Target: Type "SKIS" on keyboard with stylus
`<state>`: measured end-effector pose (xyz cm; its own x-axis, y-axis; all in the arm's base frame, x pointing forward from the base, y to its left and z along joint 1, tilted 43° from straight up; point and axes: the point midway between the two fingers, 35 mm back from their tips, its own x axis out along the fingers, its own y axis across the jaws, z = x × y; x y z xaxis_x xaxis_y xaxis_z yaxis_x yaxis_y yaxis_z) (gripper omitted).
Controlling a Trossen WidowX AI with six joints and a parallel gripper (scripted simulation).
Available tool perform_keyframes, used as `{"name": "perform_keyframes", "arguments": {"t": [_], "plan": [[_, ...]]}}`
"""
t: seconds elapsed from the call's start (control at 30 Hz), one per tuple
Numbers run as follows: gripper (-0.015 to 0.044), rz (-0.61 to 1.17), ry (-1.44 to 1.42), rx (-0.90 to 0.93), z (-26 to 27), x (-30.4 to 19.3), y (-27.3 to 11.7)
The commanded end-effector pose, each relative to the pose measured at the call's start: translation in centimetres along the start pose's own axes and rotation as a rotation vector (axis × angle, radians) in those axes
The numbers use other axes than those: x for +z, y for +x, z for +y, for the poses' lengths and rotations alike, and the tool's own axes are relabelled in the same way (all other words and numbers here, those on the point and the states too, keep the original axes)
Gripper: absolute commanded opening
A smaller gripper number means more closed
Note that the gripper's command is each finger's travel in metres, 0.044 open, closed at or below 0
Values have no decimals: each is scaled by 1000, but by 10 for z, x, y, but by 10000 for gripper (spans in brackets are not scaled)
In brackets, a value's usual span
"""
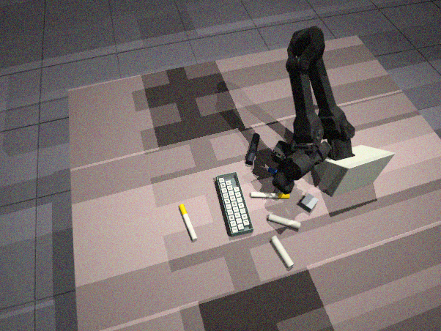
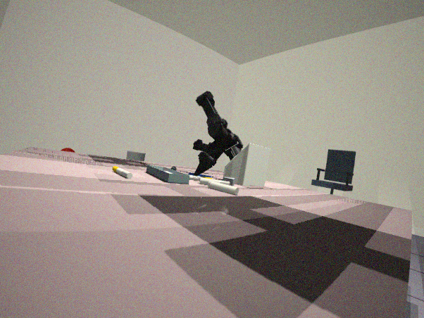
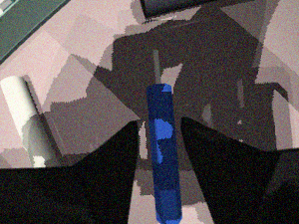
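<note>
Looking first at the keyboard (image 1: 242, 233) (image 2: 167, 174) (image 3: 32, 31), we see a shallow green tray filled with rows of pale keys, its upper corner in the top view bare of them. Our gripper (image 1: 283, 181) (image 2: 198, 173) (image 3: 158, 124) is partly spread, its fingers straddling the blue stylus (image 1: 272, 170) (image 3: 164, 153) with a gap on either side, so we are not pinching it. The stylus lies on the desk (image 1: 110, 220) (image 2: 88, 246) (image 3: 100, 39), its thin grey tip pointing toward the dark cylinder (image 1: 253, 149) (image 3: 189, 6), well apart from the keyboard. Nearer the keyboard lies a white-and-yellow marker (image 1: 265, 195), one end under the gripper in our top view. That view hides most of the stylus behind the gripper; the wrist view cuts off the keyboard and dark cylinder, and the fingers' shadow darkens the stylus. We cannot read the key letters reliably, and from the exterior view the keys are hidden by the tray wall.
</note>
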<state>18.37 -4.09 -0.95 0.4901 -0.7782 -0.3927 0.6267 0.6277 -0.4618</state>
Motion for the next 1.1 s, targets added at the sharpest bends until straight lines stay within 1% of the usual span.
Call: {"name": "perform_keyframes", "arguments": {"t": [0.0, 0.03, 0.17, 0.4, 0.63, 1.07], "plan": [[150, -3, -8, -5, -2, -1, 2], [150, -3, -8, -5, -2, -1, 2], [45, 0, -1, -1, 0, -1, 1], [0, 0, -1, -1, 0, -1, 1], [0, 3, -1, 2, 1, 1, -2], [0, 8, -2, 7, 4, 14, -28]]}}
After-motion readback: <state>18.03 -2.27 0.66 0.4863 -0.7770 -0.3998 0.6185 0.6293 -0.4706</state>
